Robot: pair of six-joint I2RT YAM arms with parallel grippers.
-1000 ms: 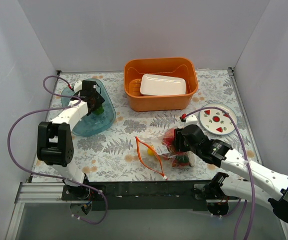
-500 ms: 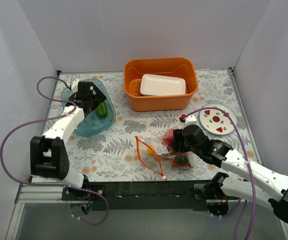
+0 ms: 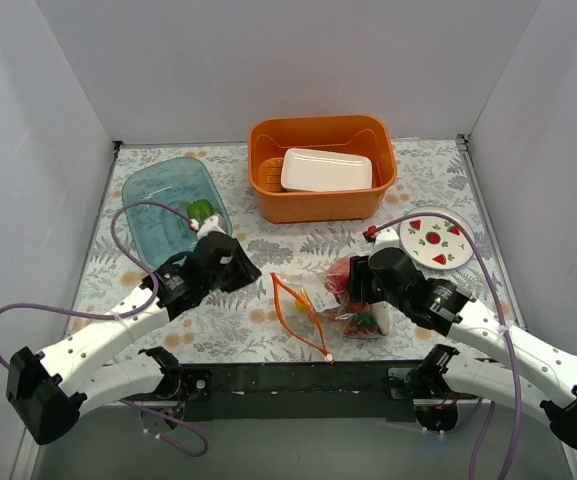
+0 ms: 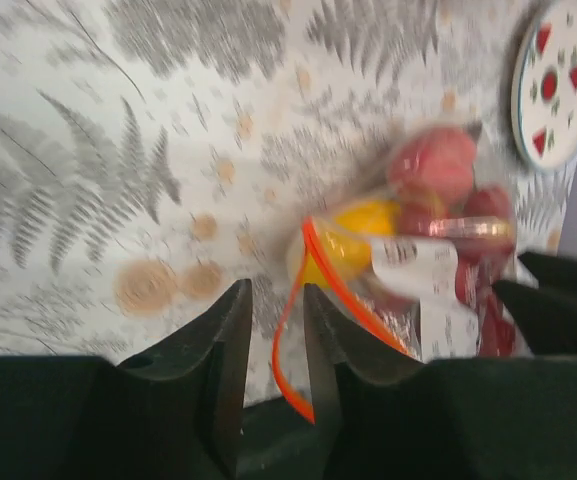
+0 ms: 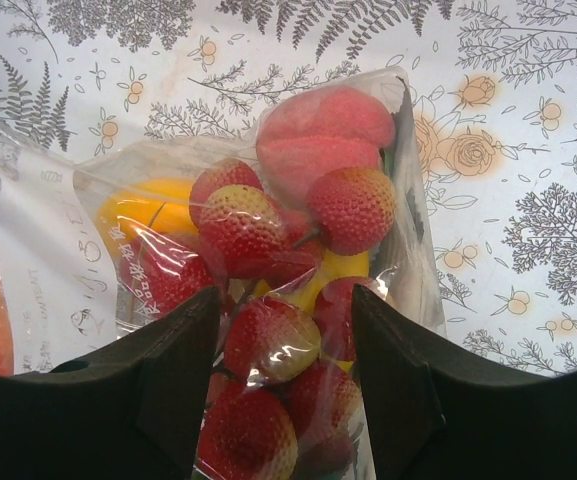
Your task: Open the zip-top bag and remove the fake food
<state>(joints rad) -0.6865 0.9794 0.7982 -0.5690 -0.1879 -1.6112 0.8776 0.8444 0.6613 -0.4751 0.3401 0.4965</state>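
The zip-top bag [image 3: 336, 290] lies near the table's front, its orange-red zip strip [image 3: 296, 312] gaping to the left. Fake food fills it: red dimpled fruits [image 5: 353, 205], a pinkish-red piece [image 5: 313, 135] and a yellow piece [image 5: 153, 205]. My right gripper [image 5: 286, 300] straddles the bag's closed end, jaws open above the plastic. My left gripper [image 3: 250, 273] hovers just left of the mouth, empty, jaws a narrow gap apart. The left wrist view shows the strip [image 4: 290, 330] and the bag [image 4: 408, 265] beyond its tips [image 4: 276, 290]. A green pepper [image 3: 200, 210] lies in the teal tray [image 3: 153, 195].
An orange basket [image 3: 318, 207] holding a white lidded box [image 3: 326, 170] stands at the back centre. A white plate [image 3: 458, 256] with red triangles sits to the right of the bag, also in the left wrist view [image 4: 558, 110]. Grey walls close in three sides.
My left arm has swung from over the teal tray down and right to beside the bag's mouth, leaving the green pepper in the tray. The right gripper and bag have stayed put.
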